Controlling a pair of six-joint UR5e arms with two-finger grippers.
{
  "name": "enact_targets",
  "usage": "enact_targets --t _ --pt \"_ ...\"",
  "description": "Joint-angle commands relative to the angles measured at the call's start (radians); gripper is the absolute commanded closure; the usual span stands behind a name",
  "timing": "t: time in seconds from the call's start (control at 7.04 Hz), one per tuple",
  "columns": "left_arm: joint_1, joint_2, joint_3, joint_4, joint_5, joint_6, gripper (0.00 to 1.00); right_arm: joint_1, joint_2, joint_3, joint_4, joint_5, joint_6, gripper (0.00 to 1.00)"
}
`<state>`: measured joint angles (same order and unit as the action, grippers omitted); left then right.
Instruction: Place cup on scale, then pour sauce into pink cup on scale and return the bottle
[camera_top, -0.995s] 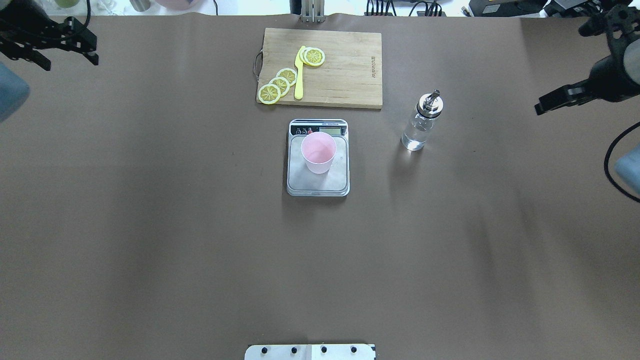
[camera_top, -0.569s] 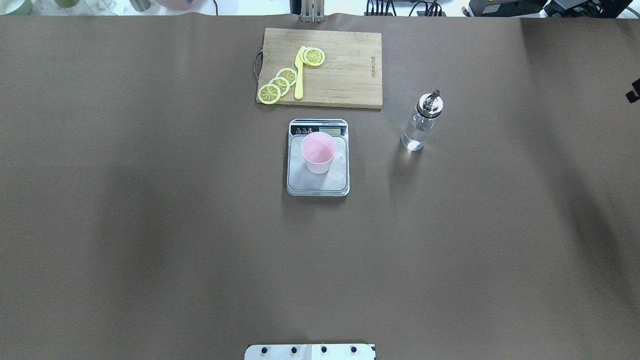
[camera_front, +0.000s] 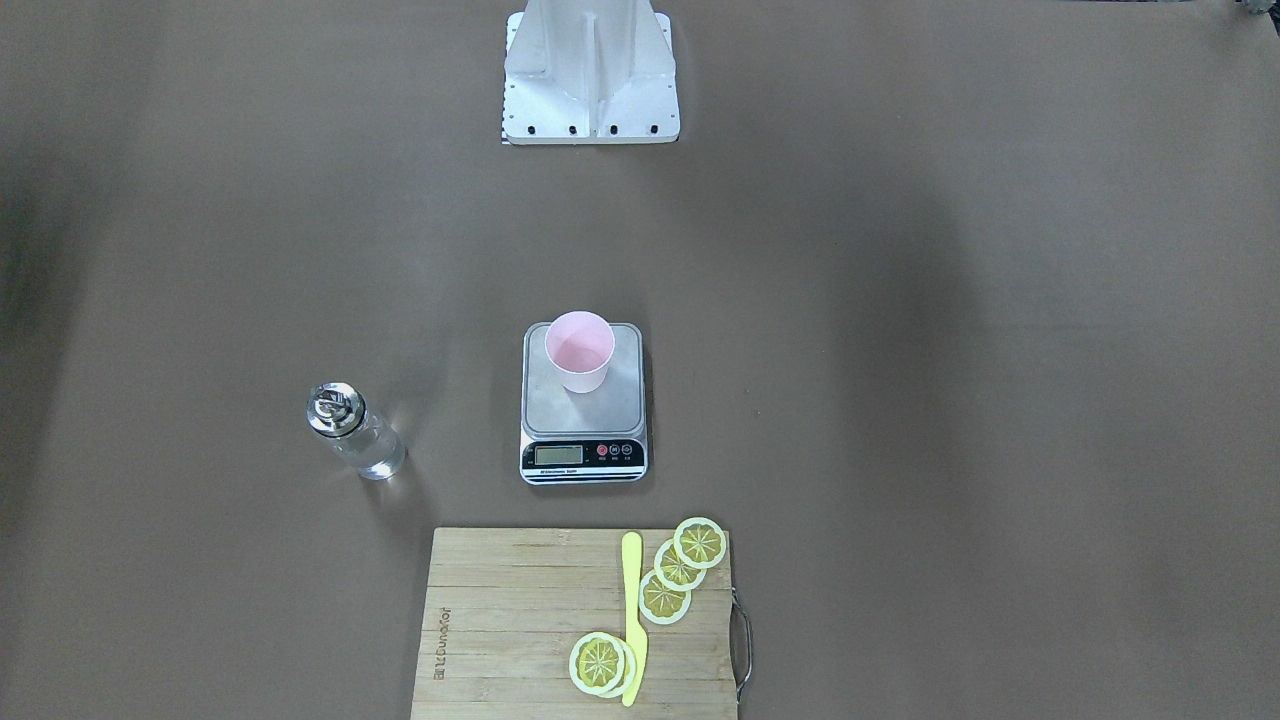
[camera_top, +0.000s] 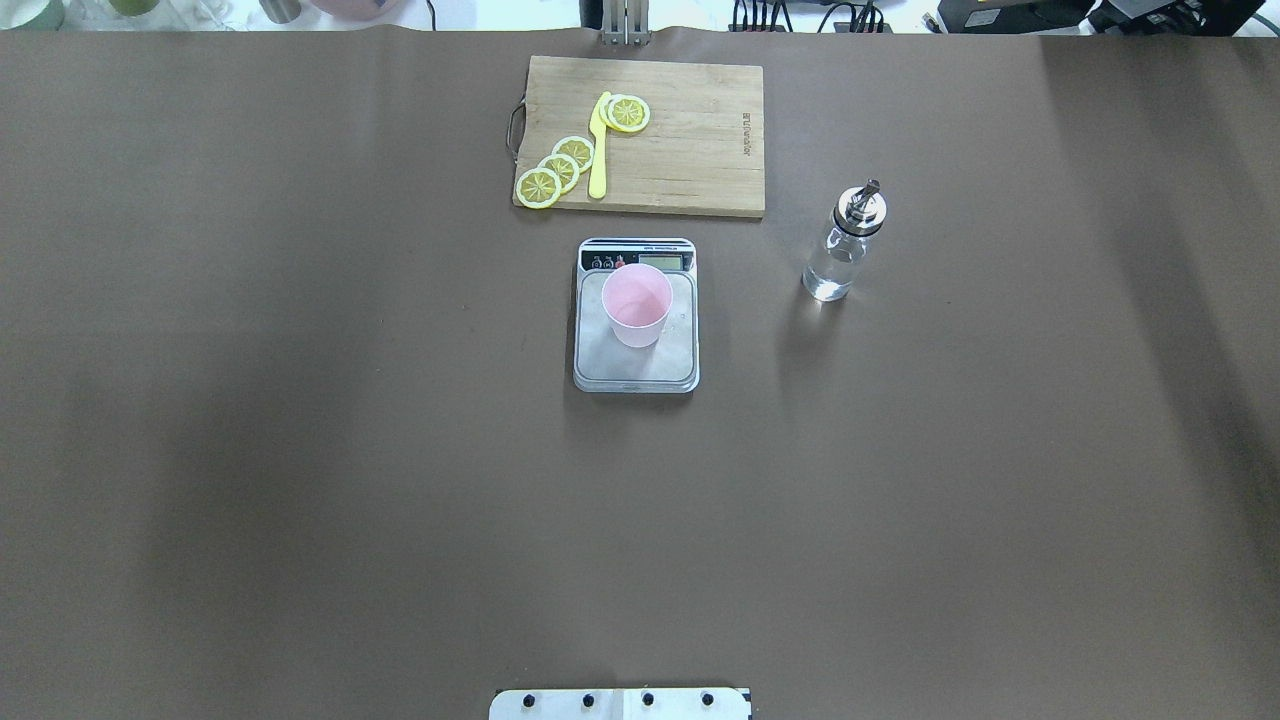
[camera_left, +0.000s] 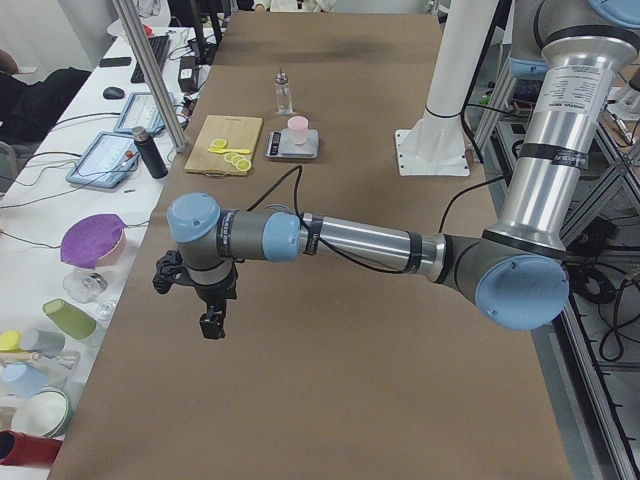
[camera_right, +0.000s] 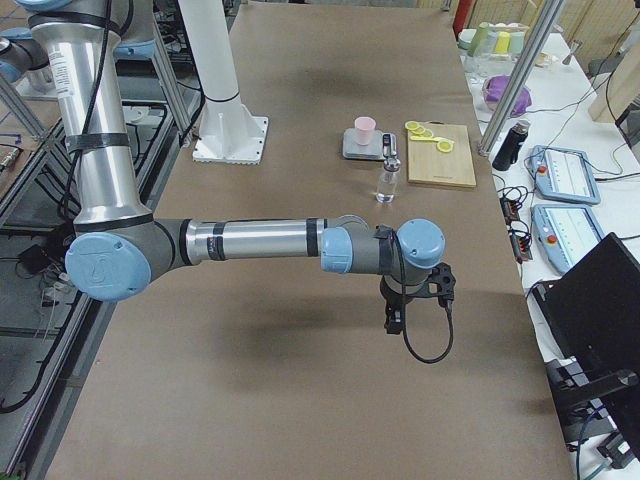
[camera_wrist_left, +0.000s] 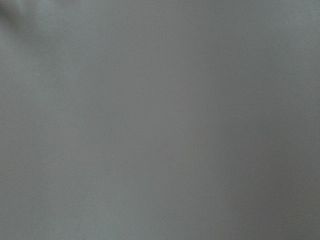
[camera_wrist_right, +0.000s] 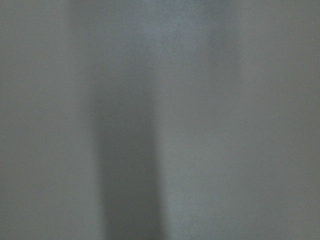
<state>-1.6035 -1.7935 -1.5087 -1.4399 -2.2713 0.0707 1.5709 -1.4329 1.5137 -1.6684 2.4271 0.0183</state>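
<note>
The pink cup stands upright on the scale, also in the front view on the scale. The clear glass bottle with its silver pourer cap stands upright on the table to the scale's right, clear sauce inside; it also shows in the front view. Both grippers are out of the overhead and front views. My left gripper shows only in the exterior left view, my right gripper only in the exterior right view, both far from the scale; I cannot tell if they are open.
A wooden cutting board with lemon slices and a yellow knife lies behind the scale. The robot base stands at the near edge. Tablets, cups and bottles sit on side benches beyond the table's far edge.
Both arms, seen at the overhead view's left and right edges a second ago, have withdrawn out of that view. Cup, scale and bottle have not moved.
</note>
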Motion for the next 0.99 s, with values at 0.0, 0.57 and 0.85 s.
enact_targets --t 0.0,0.57,0.85 --pt "-0.001 0.022 0.007 0.003 -0.004 0.0 0.01 0.014 -0.004 0.002 -0.022 0.009 0.002 0.0" --pt "0.0 0.055 0.004 -0.002 -0.011 0.001 0.01 0.014 -0.003 0.003 -0.022 0.01 0.005 0.0" --pt "-0.001 0.057 0.001 -0.004 -0.013 0.007 0.01 0.014 0.002 0.003 -0.022 0.01 0.005 0.0"
